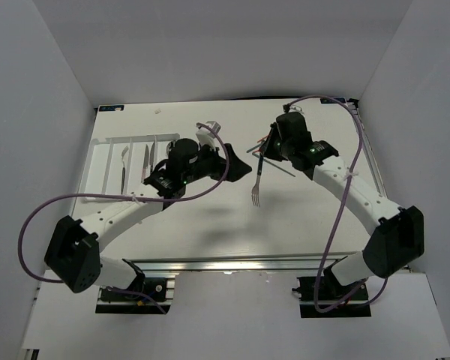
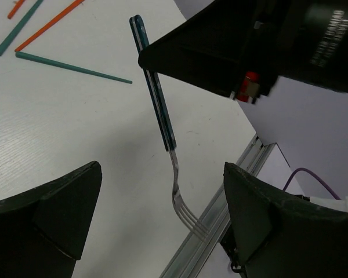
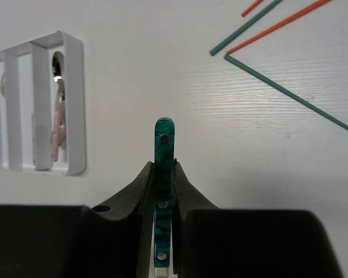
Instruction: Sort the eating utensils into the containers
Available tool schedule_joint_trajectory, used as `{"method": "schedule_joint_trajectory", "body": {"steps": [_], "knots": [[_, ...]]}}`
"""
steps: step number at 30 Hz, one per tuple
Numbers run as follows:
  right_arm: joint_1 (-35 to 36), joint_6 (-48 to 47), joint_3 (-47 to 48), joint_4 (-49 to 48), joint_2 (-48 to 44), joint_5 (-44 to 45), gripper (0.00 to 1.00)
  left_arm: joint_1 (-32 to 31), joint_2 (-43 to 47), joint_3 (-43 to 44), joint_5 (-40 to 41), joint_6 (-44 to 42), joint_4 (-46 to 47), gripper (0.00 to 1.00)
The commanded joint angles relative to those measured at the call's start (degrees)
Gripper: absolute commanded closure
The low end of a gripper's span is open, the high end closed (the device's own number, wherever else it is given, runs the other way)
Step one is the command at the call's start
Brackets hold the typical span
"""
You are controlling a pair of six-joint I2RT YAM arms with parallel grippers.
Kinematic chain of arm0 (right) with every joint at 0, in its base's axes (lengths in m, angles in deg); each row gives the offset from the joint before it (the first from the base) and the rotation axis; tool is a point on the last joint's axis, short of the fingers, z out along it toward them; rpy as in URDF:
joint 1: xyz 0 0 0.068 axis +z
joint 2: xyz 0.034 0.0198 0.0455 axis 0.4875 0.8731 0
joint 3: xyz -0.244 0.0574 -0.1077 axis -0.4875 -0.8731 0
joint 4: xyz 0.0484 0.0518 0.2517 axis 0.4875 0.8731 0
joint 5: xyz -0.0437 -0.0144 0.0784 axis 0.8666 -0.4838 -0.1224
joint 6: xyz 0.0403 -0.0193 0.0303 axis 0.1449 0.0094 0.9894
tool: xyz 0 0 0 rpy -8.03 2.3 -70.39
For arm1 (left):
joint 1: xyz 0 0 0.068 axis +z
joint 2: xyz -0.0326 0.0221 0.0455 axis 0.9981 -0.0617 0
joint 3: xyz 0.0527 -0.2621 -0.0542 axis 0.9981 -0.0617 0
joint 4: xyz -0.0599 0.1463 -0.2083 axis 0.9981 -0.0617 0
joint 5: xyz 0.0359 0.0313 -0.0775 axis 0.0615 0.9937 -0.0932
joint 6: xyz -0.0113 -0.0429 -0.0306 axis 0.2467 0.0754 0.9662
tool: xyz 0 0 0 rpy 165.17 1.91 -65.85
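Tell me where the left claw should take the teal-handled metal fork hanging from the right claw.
Grip the teal-handled metal fork on its lower handle, just above the bare neck. The right claw pinches the upper handle and the tines hang down, so that stretch is free. Probably bring the open left claw in sideways, closing across the handle.

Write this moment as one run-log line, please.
right gripper: jaws shut on fork handle | left gripper: jaws open, facing fork | chopsticks: loose on table | tray: partly filled
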Motion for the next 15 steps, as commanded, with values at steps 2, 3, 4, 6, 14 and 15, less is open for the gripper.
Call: {"method": "schedule_joint_trajectory", "body": {"steps": [2,3,4,6,14,15], "knots": [[5.39,2.63,-0.41,-1.78,-3.93,4.66,1.00,-2.14,-3.01,3.07,0.89,2.76,4.66,0.08],[6.36,3.16,-0.15,-1.61,-4.29,4.75,1.00,-2.67,-3.71,3.60,0.98,2.76,4.48,0.09],[7.59,3.34,0.29,-1.34,-4.38,6.23,1.00,-3.11,-4.24,3.95,1.07,2.76,4.48,0.11],[10.14,3.78,1.35,-0.72,-4.47,6.68,1.00,-4.34,-5.38,3.95,1.42,3.02,5.09,0.17],[12.70,6.77,-1.27,-3.61,-5.60,2.21,1.00,-5.05,-6.27,5.08,4.67,1.71,2.56,1.00],[12.70,6.68,-1.90,-6.15,-6.13,1.16,1.00,-5.05,-6.53,6.14,5.72,0.57,0.54,1.00]]}}
